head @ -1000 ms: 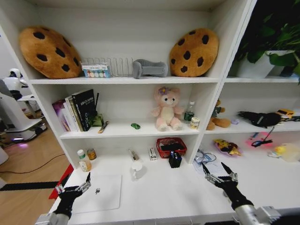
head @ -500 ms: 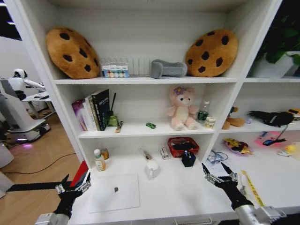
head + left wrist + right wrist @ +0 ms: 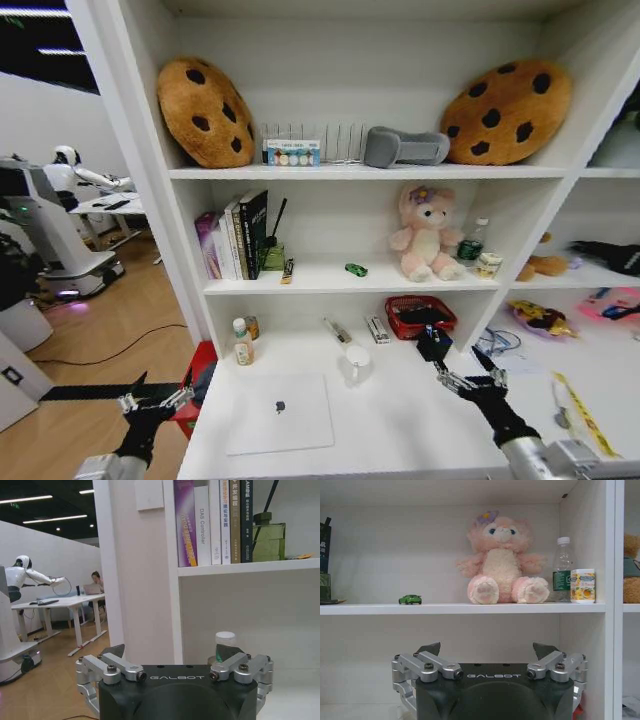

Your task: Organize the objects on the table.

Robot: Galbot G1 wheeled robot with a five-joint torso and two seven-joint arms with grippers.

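A slim silver laptop lies shut on the white table, near its front left. A white-capped bottle stands behind it by the shelf wall, with its cap showing in the left wrist view. A tiny green toy car sits on the shelf above. A pen-like stick and a white cup lie at the table's back. My left gripper hangs open beyond the table's left edge. My right gripper hovers open over the table's right part. Both hold nothing.
A red basket and a black holder stand at the table's back. Books, a pink plush, bottles and cookie cushions fill the shelves. Wooden floor and another robot lie to the left.
The whole picture has slid to the right, so the camera has moved left. Both grippers keep their places in the picture and stay open; nothing on the table was touched.
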